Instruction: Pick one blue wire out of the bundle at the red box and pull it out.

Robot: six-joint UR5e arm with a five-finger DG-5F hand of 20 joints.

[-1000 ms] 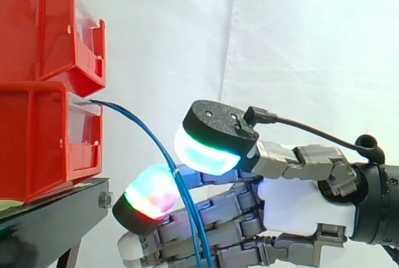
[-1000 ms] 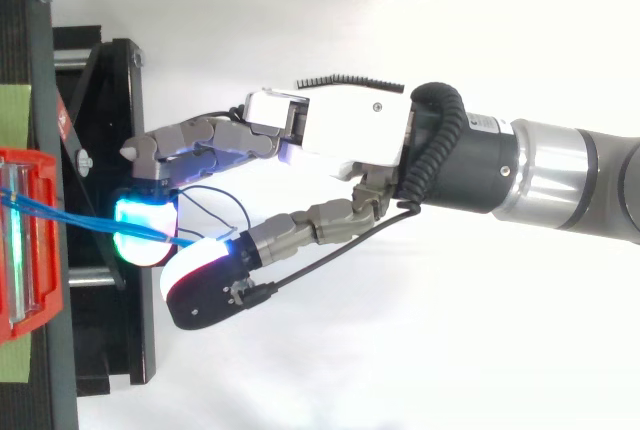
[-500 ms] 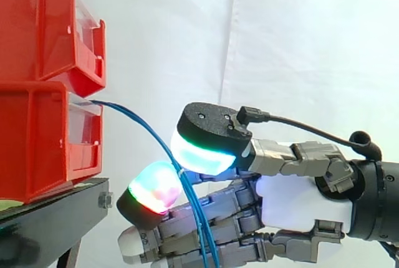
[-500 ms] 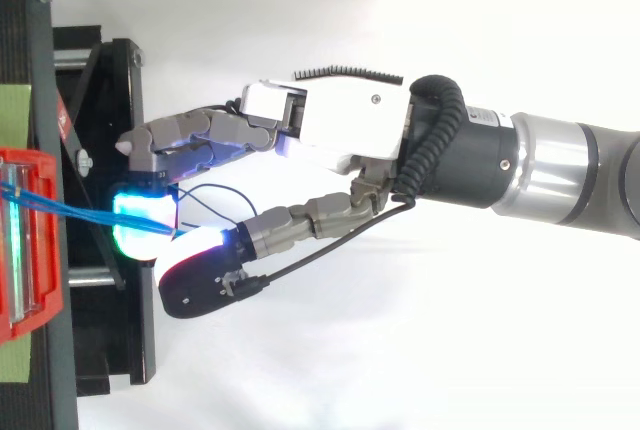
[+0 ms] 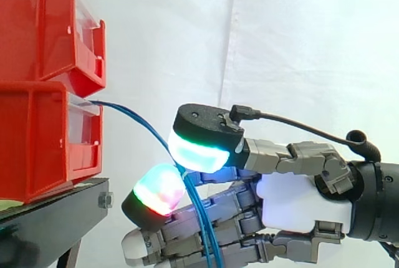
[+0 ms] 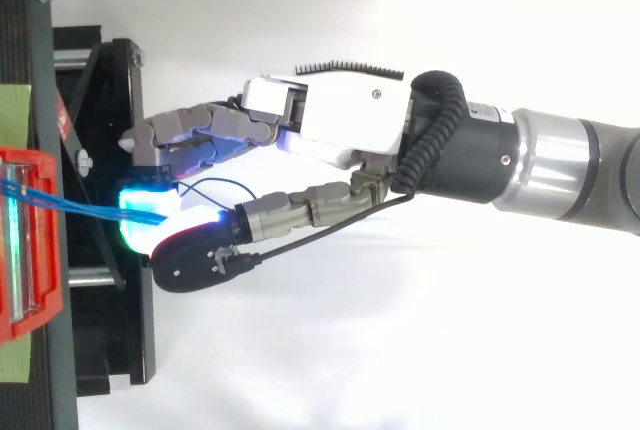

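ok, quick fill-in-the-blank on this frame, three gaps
1. The blue wires come out of the ___ red bin.
2. From there they arc ___ to the hand, which pinches them between two glowing pads.
3. The bins sit on a stand coloured ___.

Missing words: lower; down; black.

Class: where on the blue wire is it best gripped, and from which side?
The free arc of the blue wire beyond the red box, approached from the box's open front: unsupported there, pads of the robot hand fit either side.
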